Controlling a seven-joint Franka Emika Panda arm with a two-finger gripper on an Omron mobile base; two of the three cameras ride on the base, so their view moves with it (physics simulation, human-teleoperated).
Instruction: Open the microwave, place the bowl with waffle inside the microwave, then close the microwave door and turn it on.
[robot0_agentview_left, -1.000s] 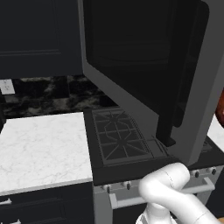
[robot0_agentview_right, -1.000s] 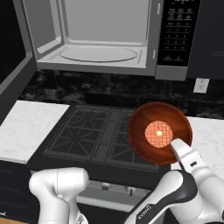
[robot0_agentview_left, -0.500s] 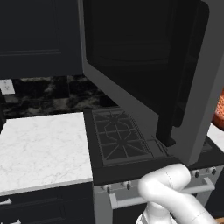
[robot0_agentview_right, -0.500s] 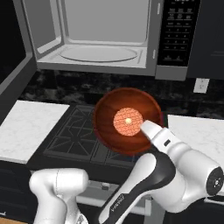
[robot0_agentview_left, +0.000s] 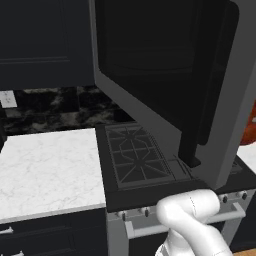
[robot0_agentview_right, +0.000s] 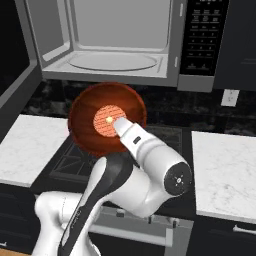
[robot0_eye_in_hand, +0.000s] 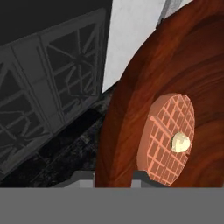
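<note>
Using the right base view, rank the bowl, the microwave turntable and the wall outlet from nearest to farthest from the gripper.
1. The bowl: held on the gripper, above the stove.
2. The turntable: above and behind, inside the open microwave.
3. The wall outlet: far right, on the back wall.

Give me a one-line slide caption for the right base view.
Arm lifts the bowl with waffle above the stove, just below the open microwave.
</note>
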